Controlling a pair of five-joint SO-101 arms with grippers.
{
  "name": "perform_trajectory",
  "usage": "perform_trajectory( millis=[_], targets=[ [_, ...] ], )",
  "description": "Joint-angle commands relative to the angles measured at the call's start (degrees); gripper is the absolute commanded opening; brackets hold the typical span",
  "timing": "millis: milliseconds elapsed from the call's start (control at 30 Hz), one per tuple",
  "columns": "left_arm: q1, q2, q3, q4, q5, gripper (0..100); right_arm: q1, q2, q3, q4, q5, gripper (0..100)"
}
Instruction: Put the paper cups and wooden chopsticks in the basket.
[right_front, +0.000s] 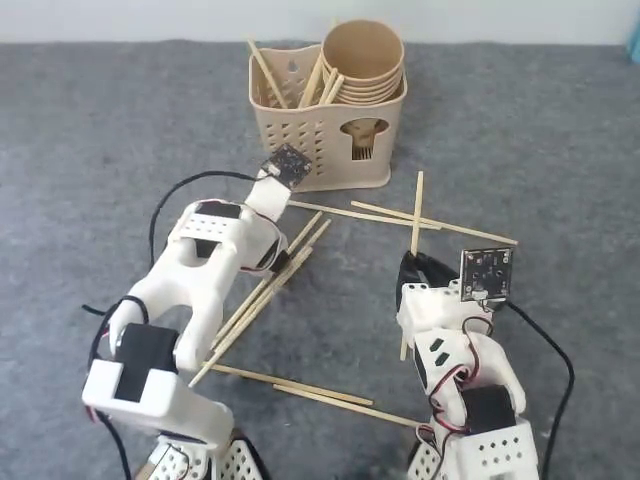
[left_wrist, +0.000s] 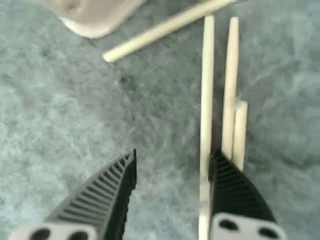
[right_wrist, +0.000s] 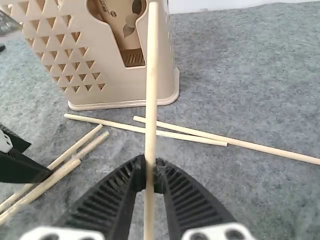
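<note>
A beige perforated basket (right_front: 320, 140) stands at the back of the table with stacked paper cups (right_front: 363, 50) and a few wooden chopsticks (right_front: 266, 72) in it. My right gripper (right_wrist: 150, 172) is shut on one chopstick (right_wrist: 150, 75), which points toward the basket (right_wrist: 100, 60); from above the gripper (right_front: 412, 268) sits mid-length on that stick (right_front: 417, 205). My left gripper (left_wrist: 172, 175) is open and low over the carpet, one finger (left_wrist: 230, 185) touching a bundle of chopsticks (left_wrist: 220, 75). In the high view it (right_front: 288, 262) lies over that bundle (right_front: 262, 298).
Two crossed chopsticks (right_front: 400, 217) lie in front of the basket, and two more (right_front: 300, 388) lie near the arm bases. The surface is grey carpet (right_front: 560, 150) with free room to the right. A basket corner (left_wrist: 90, 17) shows beyond the left gripper.
</note>
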Motion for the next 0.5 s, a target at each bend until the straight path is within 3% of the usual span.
perform_trajectory(
  millis=[0, 133, 267, 467],
  targets=[
    [1.6, -1.1, 1.0, -0.9, -0.6, 22, 0.5, -1.0, 0.4, -0.9, -0.4, 0.7],
    [1.7, -1.0, 1.0, -0.9, -0.6, 20, 0.4, -1.0, 0.4, -0.9, -0.4, 0.7],
    [3.4, -0.4, 1.1, 1.8, -0.7, 1, 0.5, -1.0, 0.4, -0.9, -0.4, 0.7],
    [6.9, -1.1, 3.4, 8.1, -0.7, 1, 0.7, -1.0, 0.4, -0.9, -0.4, 0.7]
  ],
)
